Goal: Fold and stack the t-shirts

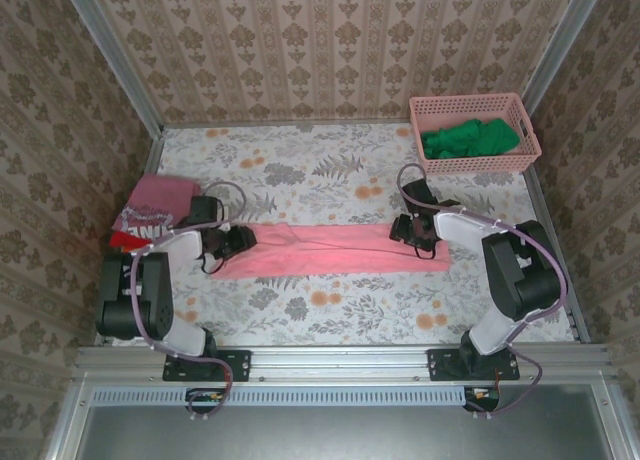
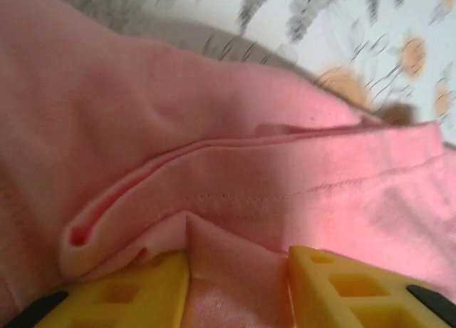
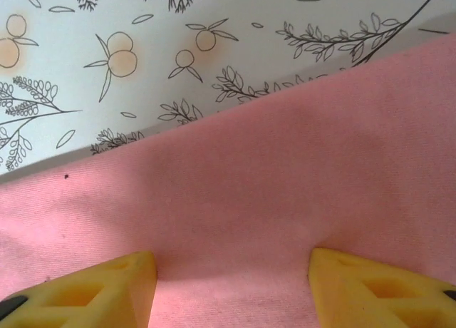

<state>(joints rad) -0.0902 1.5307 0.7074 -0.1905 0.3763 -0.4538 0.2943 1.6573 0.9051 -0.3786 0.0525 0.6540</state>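
The right gripper (image 3: pixel 231 271), jaws wide, rests on the right end of the long pink shirt (image 1: pixel 330 248) lying mid-table (image 1: pixel 330 310), while the left gripper (image 2: pixel 239 271), narrower, straddles a ridge of cloth at its left end, grip unclear, likely readying the next fold.

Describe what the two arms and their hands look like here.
Left arm and right arm alike: black joint housings, white link covers, a thin purplish cable looping alongside each. The left hand and right hand are black from above; the wrist views show yellow fingers with moulded hollows.
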